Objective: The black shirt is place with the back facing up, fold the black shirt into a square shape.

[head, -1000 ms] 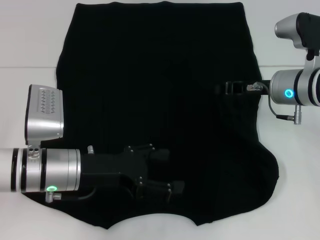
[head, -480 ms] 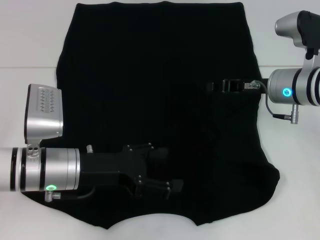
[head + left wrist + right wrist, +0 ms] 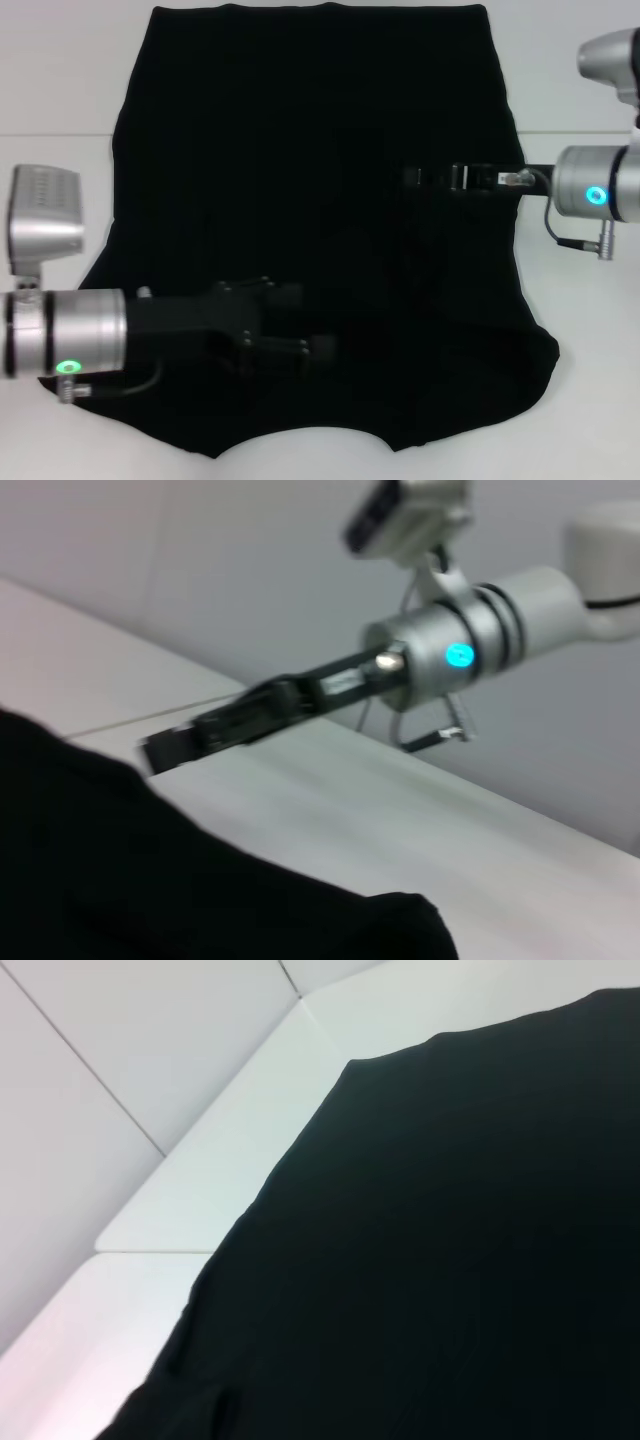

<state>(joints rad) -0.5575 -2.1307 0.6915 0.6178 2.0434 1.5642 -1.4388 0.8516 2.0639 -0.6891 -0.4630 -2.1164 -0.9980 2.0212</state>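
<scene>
The black shirt [image 3: 320, 200] is spread flat on the white table [image 3: 60, 80]. The left gripper [image 3: 310, 350] is seen low over its near part and the right gripper [image 3: 420, 178] over its right side; the left one is not clenched, and whether the right one is clenched cannot be told.

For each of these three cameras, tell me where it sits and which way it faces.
Head: on the robot's head, looking down at the shirt on the table; both arms show, left tool and right tool over the cloth.
Left wrist: faces across the shirt at the right tool.
Right wrist: faces the shirt's edge; no tool shows.
All share the shirt.
</scene>
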